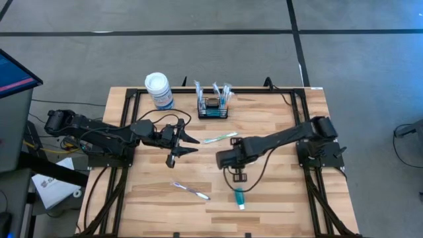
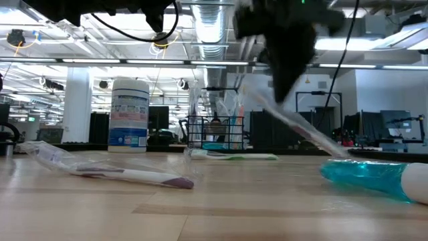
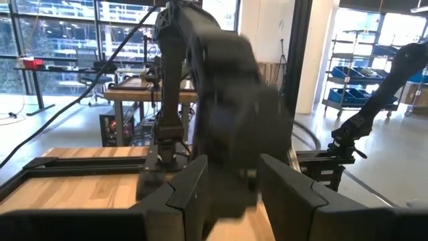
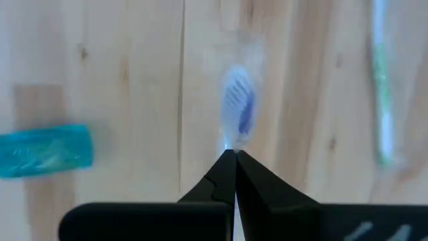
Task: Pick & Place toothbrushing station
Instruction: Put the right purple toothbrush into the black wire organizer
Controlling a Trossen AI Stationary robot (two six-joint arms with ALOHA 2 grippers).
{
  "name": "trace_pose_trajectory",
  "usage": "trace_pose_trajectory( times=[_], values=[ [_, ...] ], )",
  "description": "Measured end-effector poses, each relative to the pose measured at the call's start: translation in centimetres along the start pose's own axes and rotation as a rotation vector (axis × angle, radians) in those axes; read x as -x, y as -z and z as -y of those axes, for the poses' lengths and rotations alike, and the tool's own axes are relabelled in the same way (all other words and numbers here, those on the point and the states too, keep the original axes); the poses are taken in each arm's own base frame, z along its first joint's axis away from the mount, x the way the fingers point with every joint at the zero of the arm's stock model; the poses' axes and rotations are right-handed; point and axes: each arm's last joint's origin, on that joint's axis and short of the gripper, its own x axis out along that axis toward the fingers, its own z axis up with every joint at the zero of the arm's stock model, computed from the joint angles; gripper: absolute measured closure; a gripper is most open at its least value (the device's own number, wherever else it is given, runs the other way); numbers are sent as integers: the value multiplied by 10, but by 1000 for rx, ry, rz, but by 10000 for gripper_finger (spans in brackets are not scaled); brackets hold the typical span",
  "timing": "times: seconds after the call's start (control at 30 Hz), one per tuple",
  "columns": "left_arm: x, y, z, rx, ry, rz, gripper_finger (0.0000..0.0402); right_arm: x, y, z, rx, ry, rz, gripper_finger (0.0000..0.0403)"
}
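Toothpaste (image 1: 239, 198) lies just below the right gripper (image 4: 231, 155), pinched tight on a blue brush (image 4: 237, 110), with the basket (image 1: 213, 108) well ahead on the counter (image 1: 277, 198); lift clear, travel steady, pass the brush to the left gripper.

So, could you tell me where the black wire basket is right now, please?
In the high view the black wire basket stands at the table's far edge near the middle, just right of the white-lidded canister, with wrapped toothbrushes standing in it.

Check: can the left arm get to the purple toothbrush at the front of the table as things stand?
Probably yes. The left gripper is open and empty, the purple toothbrush lies alone on bare wood, and the right gripper sits off to the side.
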Motion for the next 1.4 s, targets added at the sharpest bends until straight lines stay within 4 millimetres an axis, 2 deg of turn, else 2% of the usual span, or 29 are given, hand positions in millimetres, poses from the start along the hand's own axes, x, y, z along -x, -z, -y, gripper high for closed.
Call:
trace_pose_trajectory(
  times=[0.07, 0.33, 0.5, 0.73, 1.03, 1.4],
  values=[
    [0, 0, 0, 0, 0, -3, 274, 18, -3, 2, 5, -10, 72, 403],
    [0, 1, 0, -18, 0, -6, 274, 88, 10, 19, -35, 33, 303, 403],
    [0, 0, 0, -25, 0, -3, 274, 116, 16, 24, -49, 21, 446, 403],
    [0, 0, 0, -25, 0, -4, 274, 131, 16, 26, -17, 24, 555, 403],
    [0, 0, 0, -26, -4, 5, 274, 137, 7, 26, -36, 15, 661, 403],
    [0, -1, -3, -57, -96, 13, 274, 141, 2, 29, -47, 16, 728, 403]
  ],
)
